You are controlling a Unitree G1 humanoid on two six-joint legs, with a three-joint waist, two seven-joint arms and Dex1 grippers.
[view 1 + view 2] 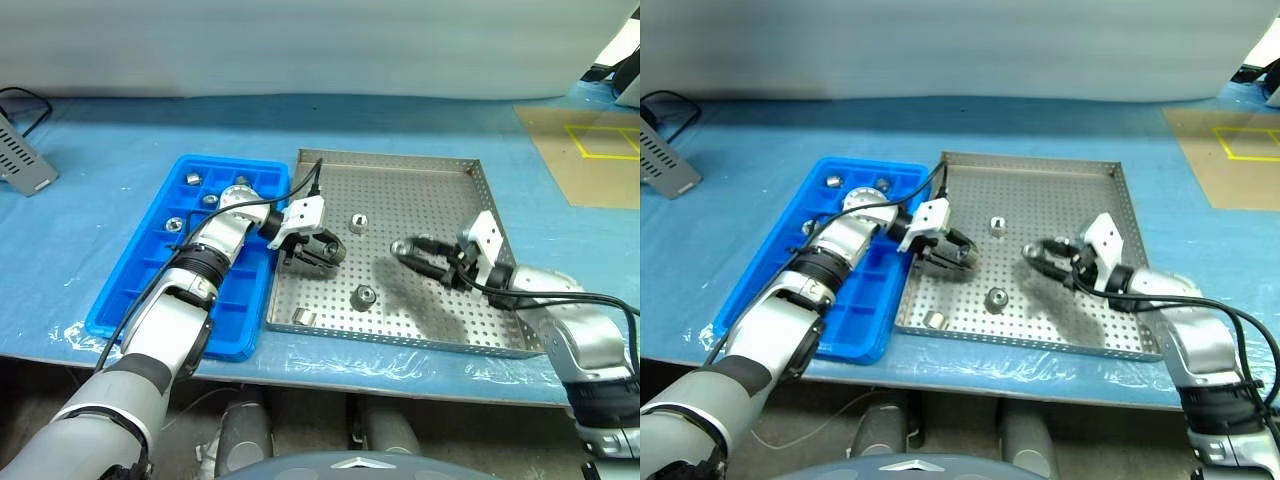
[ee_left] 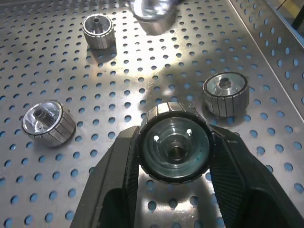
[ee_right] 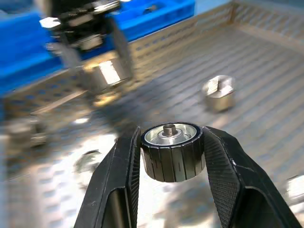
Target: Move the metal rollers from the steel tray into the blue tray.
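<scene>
Clamped between the two black, ribbed fingers of my left gripper (image 2: 173, 152) is one of the metal rollers (image 2: 174, 145): a short shiny cylinder with a grooved rim, a mirror-bright face and a dark bore at its centre. My right gripper (image 3: 172, 154) is closed on a second roller (image 3: 172, 151), whose ribbed wall looks dark under a bright silver cap. Both grippers hang over the steel tray (image 1: 450, 175), a square grey sheet with a floor of tiny round holes and low raised rims. Four loose rollers lie on that floor: one upright near the middle (image 1: 356, 222), one towards the near rim (image 1: 364, 295), one tipped on its side by the near left corner (image 1: 304, 317), one partly hidden behind my right gripper. Just beside the steel tray stands the blue tray (image 1: 135, 290), glossy plastic in square compartments; several rollers (image 1: 190, 180) sit in its far cells.
</scene>
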